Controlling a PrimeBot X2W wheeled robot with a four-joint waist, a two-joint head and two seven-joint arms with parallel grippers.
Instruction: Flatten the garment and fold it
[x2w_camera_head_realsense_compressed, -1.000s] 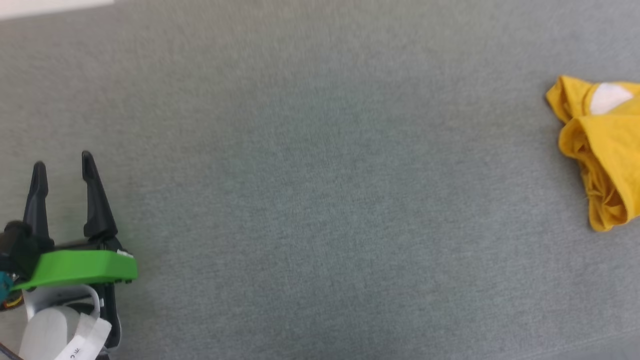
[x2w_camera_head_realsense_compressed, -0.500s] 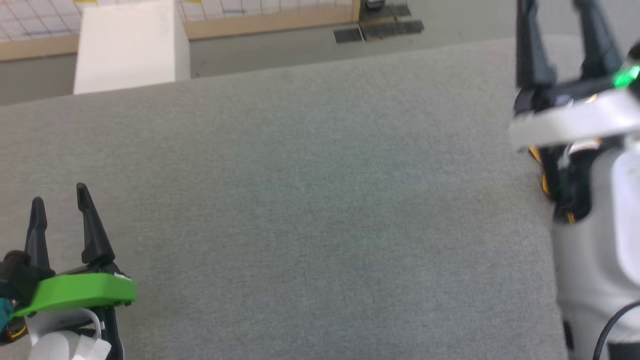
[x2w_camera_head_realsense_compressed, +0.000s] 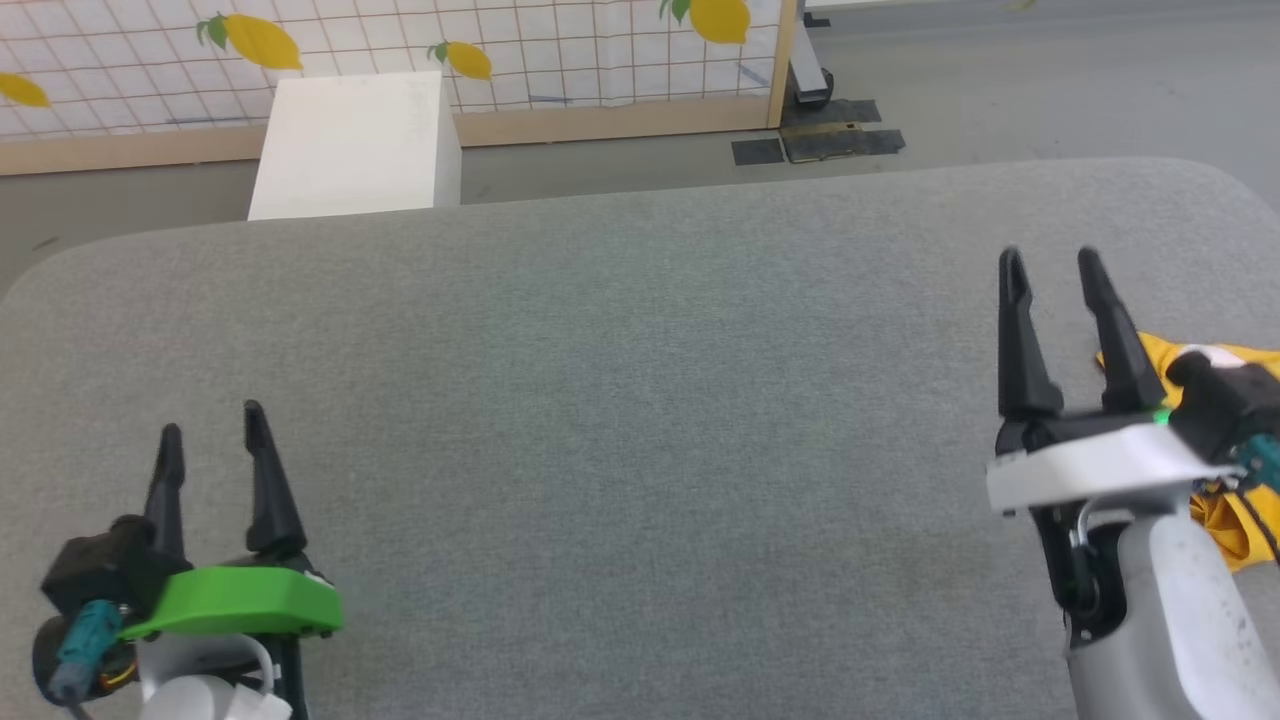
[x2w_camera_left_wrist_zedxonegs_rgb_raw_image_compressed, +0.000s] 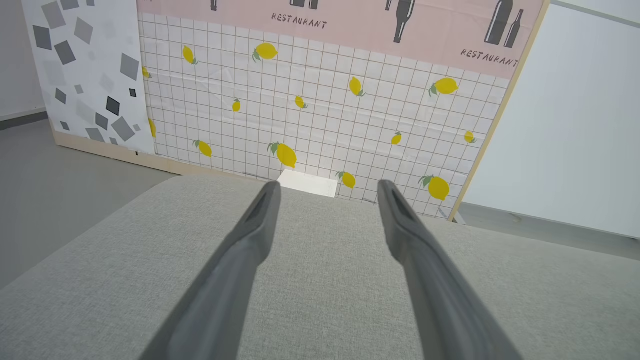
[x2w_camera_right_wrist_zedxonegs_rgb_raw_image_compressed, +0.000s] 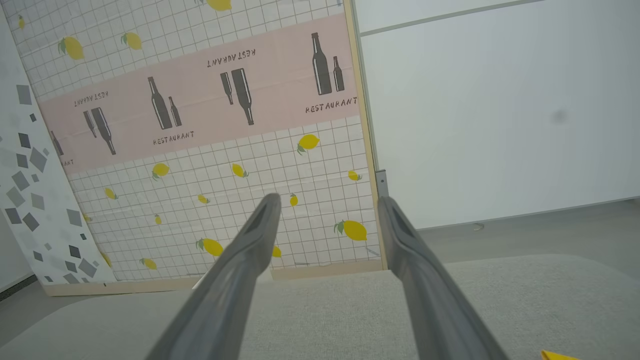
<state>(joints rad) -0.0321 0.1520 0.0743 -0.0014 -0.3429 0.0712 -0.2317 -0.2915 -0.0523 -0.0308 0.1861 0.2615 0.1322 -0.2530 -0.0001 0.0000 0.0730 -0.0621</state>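
Observation:
The mustard-yellow garment lies crumpled at the right edge of the grey table, mostly hidden behind my right arm; a white patch shows near its top, and a yellow corner peeks in at the bottom of the right wrist view. My right gripper hovers open and empty just left of the garment, apart from it. Low at the left, my left gripper stands open and empty over bare table. In both wrist views the open fingers point toward the far wall.
A white box stands on the floor beyond the table's far edge. Behind it is a lemon-print grid panel with a wooden frame. The table's rounded far corners are in view.
The head camera has tilted up, so the far edge, the box and the panel have come into view. My right gripper now sits lower in the picture, beside the garment.

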